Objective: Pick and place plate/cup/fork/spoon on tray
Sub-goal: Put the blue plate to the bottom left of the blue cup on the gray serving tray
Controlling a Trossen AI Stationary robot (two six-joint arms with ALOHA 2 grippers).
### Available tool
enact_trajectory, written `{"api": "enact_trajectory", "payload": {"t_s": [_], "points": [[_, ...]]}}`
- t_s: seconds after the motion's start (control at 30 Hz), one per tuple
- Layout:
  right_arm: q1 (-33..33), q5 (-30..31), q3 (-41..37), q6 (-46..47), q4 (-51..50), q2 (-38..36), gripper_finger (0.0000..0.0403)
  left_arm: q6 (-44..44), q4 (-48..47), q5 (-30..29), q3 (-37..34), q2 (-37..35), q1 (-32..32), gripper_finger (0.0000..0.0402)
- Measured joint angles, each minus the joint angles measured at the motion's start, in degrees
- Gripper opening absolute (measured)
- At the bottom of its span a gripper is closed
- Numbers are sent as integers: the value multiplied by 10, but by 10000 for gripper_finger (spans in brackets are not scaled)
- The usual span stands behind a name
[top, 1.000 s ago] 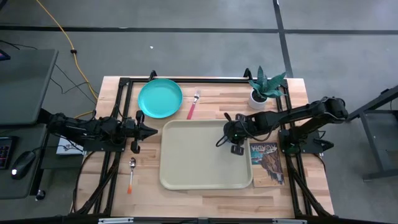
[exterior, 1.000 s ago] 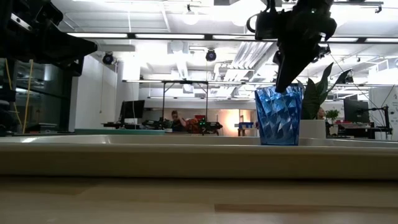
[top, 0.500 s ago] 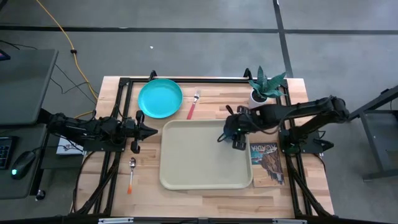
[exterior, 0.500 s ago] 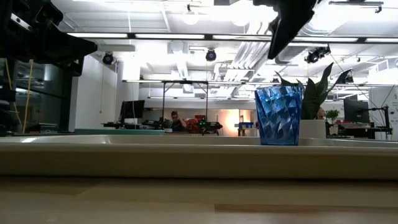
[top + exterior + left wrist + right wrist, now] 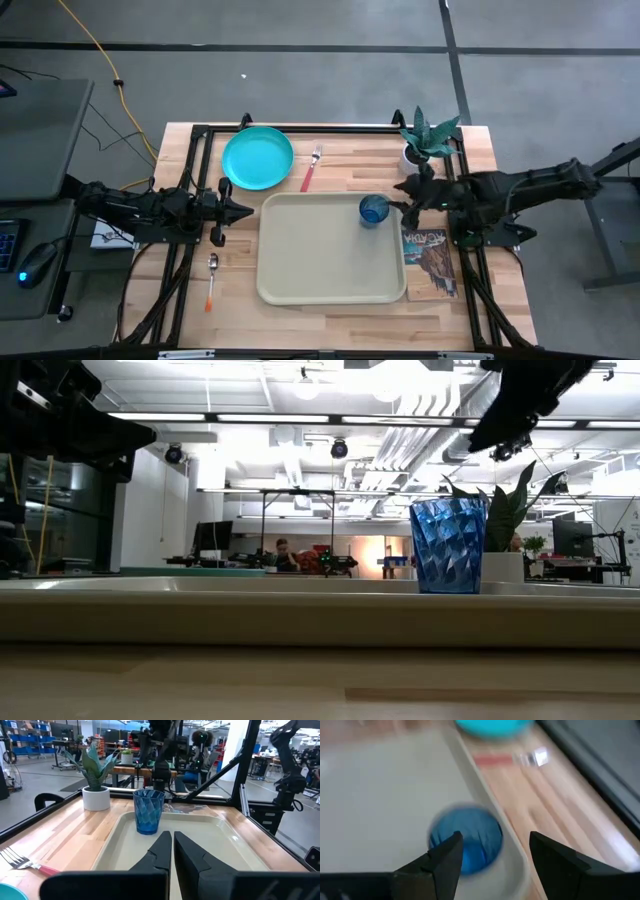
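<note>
From above, the cup [image 5: 374,209] sits upright in the tray's [image 5: 320,260] far right corner. The right gripper [image 5: 408,196] hangs just right of it, not touching; the left gripper [image 5: 243,211] waits left of the tray. Plate [image 5: 258,157] and fork [image 5: 311,168] lie beyond the tray, spoon [image 5: 212,277] to its left

Left wrist: fingers [image 5: 159,851] closed together, empty

Right wrist: fingers [image 5: 559,855] about half open near the cup [image 5: 466,841]

Bright, even overhead light with ceiling glare in the low view; the right wrist view looks motion-blurred.
</note>
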Motion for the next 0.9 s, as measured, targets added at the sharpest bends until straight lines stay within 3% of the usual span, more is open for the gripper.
{"api": "enact_trajectory", "payload": {"t_s": [0.17, 0.37, 0.47, 0.73, 0.9], "points": [[-5, 0, -136, -103, 271, -81, 220, 7, 6, -1, 0, 0, 0, 3], [-5, -28, -232, -196, 509, -107, 220, 19, 18, -1, 0, 0, 0, 3], [-5, -34, -241, -219, 553, -105, 220, 20, 17, -1, 0, 0, 0, 3], [-5, -49, -242, -223, 556, -105, 220, 23, 29, -1, 0, 0, 0, 3], [-6, -49, -242, -231, 556, -105, 220, 7, 134, -48, 0, 14, 1, 6]]}}
